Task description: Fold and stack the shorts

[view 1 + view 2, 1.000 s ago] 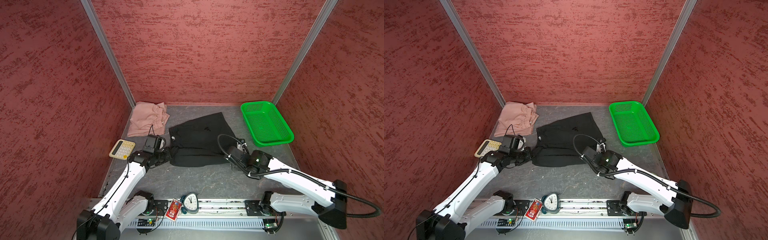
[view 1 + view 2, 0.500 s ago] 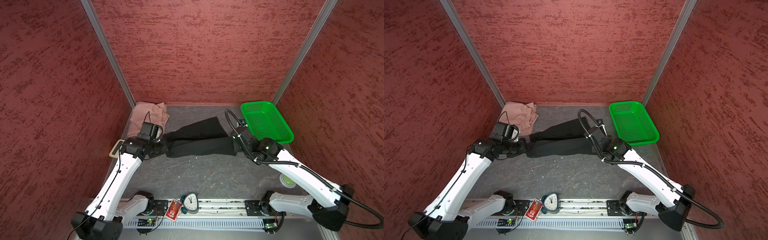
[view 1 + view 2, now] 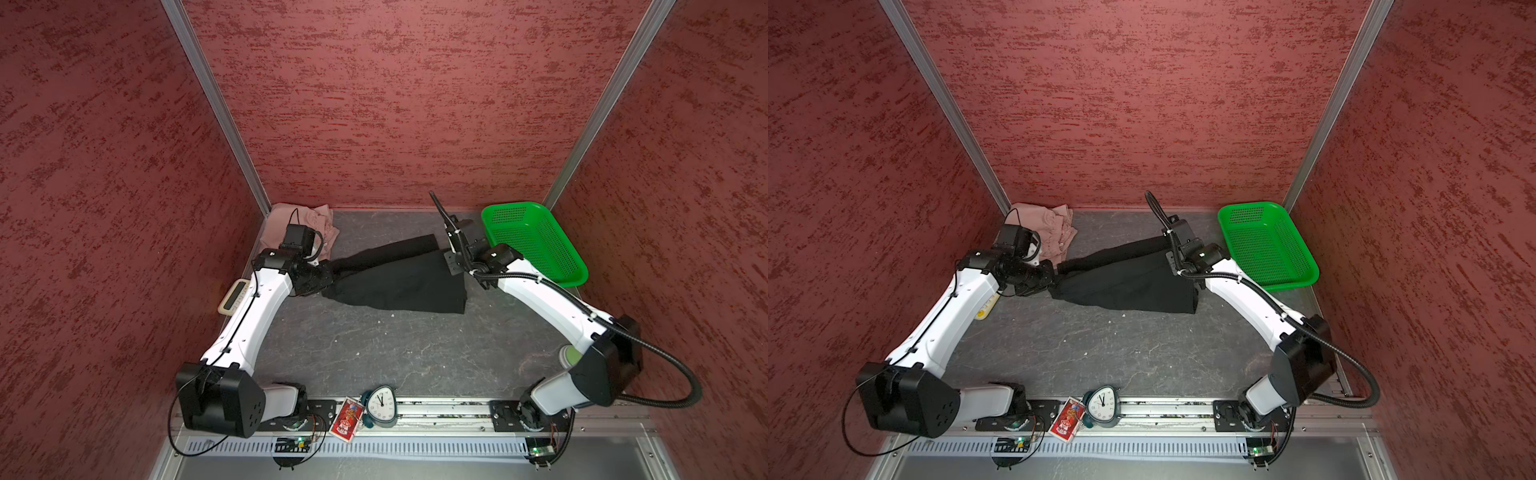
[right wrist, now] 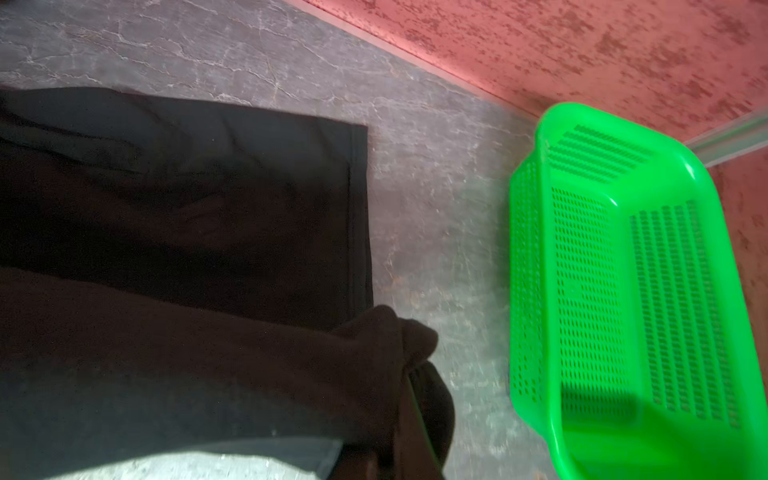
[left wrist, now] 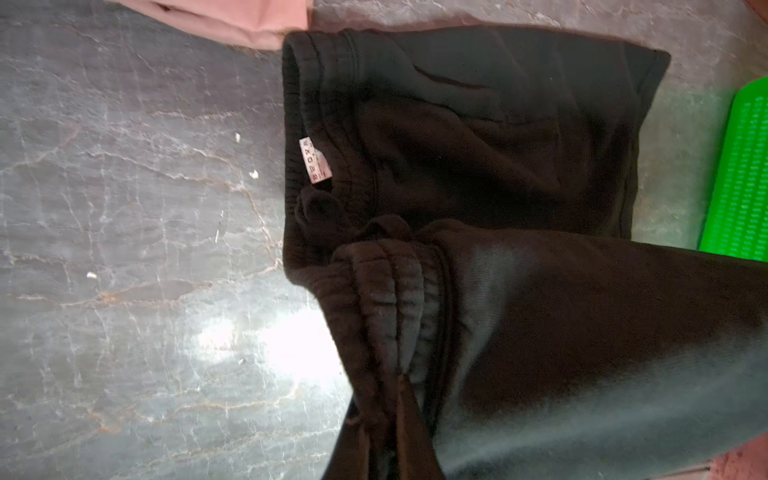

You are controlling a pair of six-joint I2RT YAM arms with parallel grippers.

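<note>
You have both hands clamped on the black shorts (image 3: 399, 278) — left hand (image 3: 327, 275) on the bunched waistband, right hand (image 3: 452, 261) at the hem end — with the cloth stretched between them over the middle of the tabletop (image 3: 374, 353). The pink shorts (image 3: 309, 218) lie crumpled in the far left corner, and the green basket (image 3: 536, 245) sits far right.

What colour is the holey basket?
The basket is bright green; the right wrist view shows it best.

Two shorts: black pair (image 3: 399, 278), pink pair (image 3: 321, 216); one basket (image 3: 515, 205), one clock (image 3: 381, 407).
</note>
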